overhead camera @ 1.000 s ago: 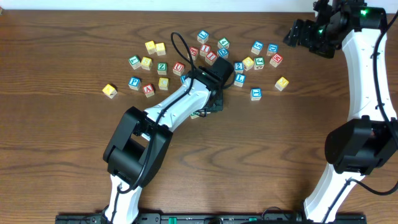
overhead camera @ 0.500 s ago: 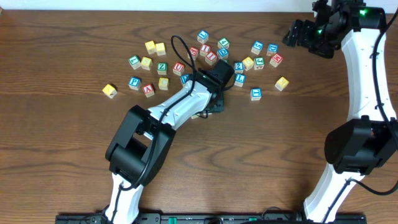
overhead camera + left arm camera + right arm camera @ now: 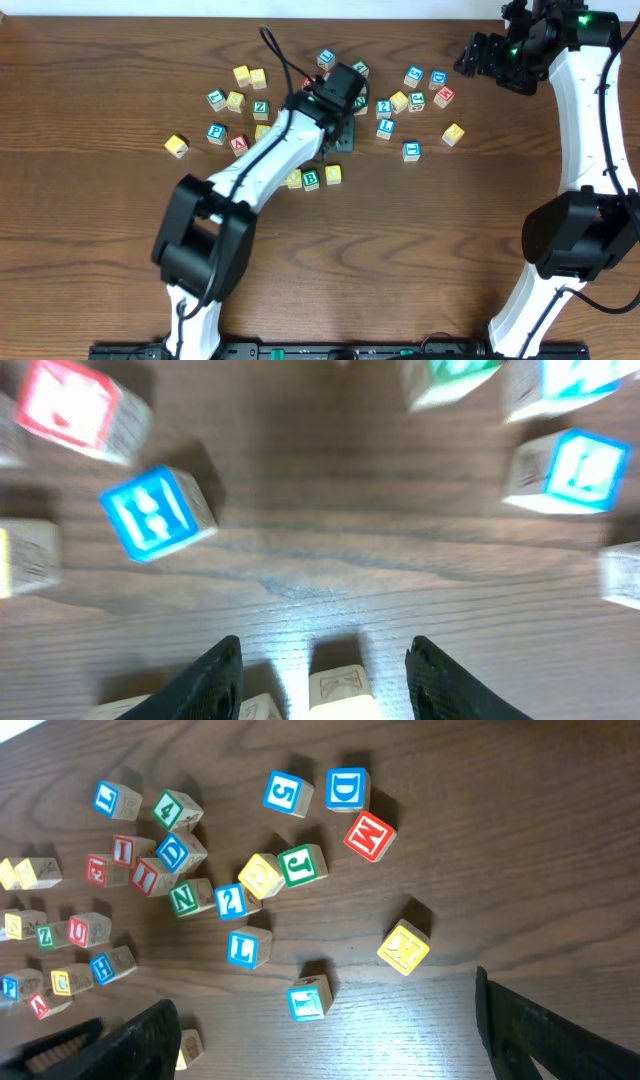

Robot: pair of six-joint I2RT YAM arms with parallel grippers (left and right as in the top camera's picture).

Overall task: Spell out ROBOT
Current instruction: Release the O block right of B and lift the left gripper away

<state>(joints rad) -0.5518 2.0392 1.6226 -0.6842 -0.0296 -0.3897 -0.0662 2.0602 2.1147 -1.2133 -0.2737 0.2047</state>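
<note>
My left jaws (image 3: 323,647) stand apart, empty. The row (image 3: 311,179) lies just on my side of them on the surface. One blue cube (image 3: 160,510) sits ahead-left, a second blue cube (image 3: 572,465) ahead-right; which is T, I cannot tell.

Near tabletop (image 3: 450,250) centre: cube row (image 3: 333,175), four side by side, B cube (image 3: 311,179) in middle. Just behind row: left tool (image 3: 338,143). Further back, toward rear edge: cube scatter (image 3: 399,101). Rear right, apart from cubes: right tool (image 3: 476,57).

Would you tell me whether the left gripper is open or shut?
Open: the left gripper has its fingers apart, clear of the cube seen between them.
</note>
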